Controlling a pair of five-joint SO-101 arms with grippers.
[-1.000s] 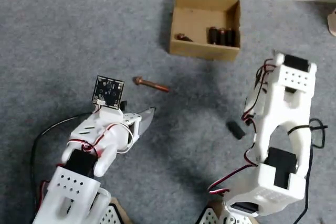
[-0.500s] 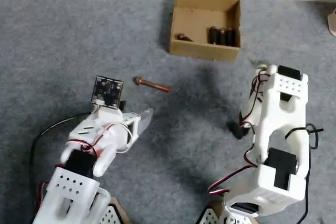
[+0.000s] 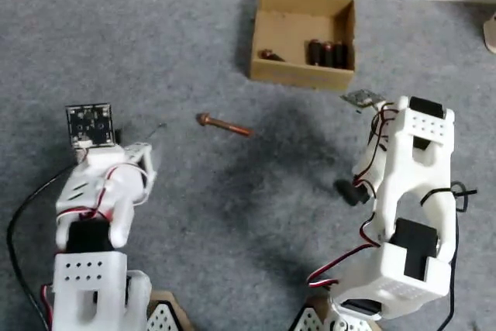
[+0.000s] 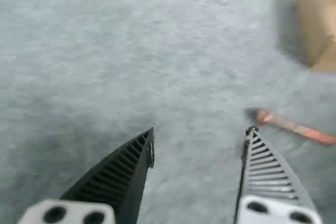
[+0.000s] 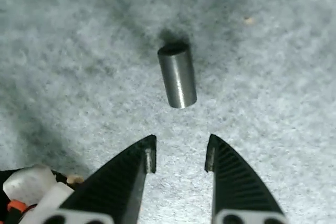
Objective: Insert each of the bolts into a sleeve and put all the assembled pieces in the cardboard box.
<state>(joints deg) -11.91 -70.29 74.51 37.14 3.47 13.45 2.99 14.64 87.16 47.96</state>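
A copper-coloured bolt [image 3: 223, 124] lies on the grey carpet in the middle, and it also lies just beyond one fingertip of my left gripper [image 4: 200, 137], which is open and empty above bare carpet. A short dark sleeve [image 5: 177, 75] lies on the carpet just ahead of my right gripper [image 5: 181, 153], which is open, low, and not touching it. From above, the sleeve [image 3: 349, 191] pokes out beside the right arm [image 3: 411, 184]. The cardboard box [image 3: 267, 25] at the back holds dark assembled pieces [image 3: 327, 53] and a smaller one [image 3: 271, 56].
The left arm [image 3: 101, 191] stands at the left, well away from the bolt. Open carpet lies between the two arms and in front of the box. A tan object [image 3: 490, 32] sits at the right edge.
The left arm has swung left, away from the bolt. The right arm has shifted slightly toward the sleeve and then held still.
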